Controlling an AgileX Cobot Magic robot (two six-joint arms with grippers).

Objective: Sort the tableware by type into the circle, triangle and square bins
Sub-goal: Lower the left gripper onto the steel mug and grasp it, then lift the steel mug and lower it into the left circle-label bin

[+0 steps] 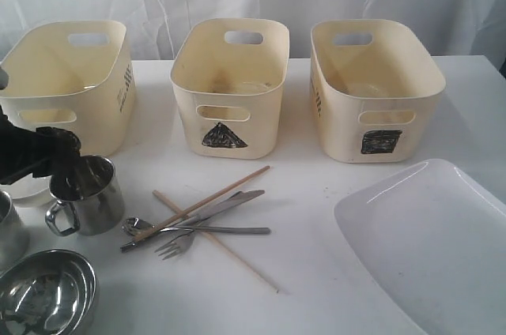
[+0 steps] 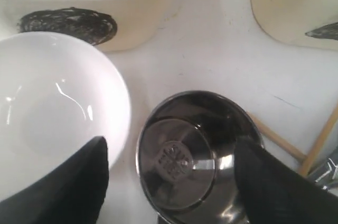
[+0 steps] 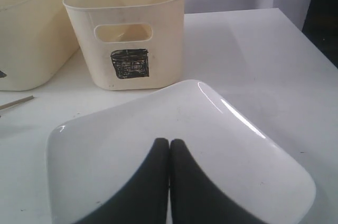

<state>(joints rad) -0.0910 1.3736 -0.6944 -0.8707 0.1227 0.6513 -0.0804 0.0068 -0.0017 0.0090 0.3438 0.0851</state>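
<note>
well, the likeliest trouble sits at the left claw [image 2: 171, 147]. it is spread wide and straddles the steel mug [image 2: 193, 155] without pinching it. one of its fingers [image 2: 87, 182] hangs right at the rim of the small white bowl [image 2: 53, 108], which stands just beside the mug. closing or dropping further could, i judge, clip that bowl and shove it, or knock the mug sideways into it. the other finger overlaps the mug's opposite rim, and i cannot tell whether it is outside the wall or above it. landing on the rim could tip the mug. polished round steel is slippery too, so a shallow squeeze might let it twist or slide out on the way to a bin. the right claw [image 3: 169, 182] is pressed together, pinches nothing and hovers over the large white plate [image 3: 132, 139], well apart from all this. the mug stands upright on the tabletop [image 1: 316, 193] at the near left, in front of the circle bin [image 2: 142, 23]. it is empty and mirror-bright, with a stamped mark on its bottom. in the exterior view its loop handle turns toward the near edge, close to a second mug [image 1: 8, 228] and the steel bowl [image 1: 47, 291].
</note>
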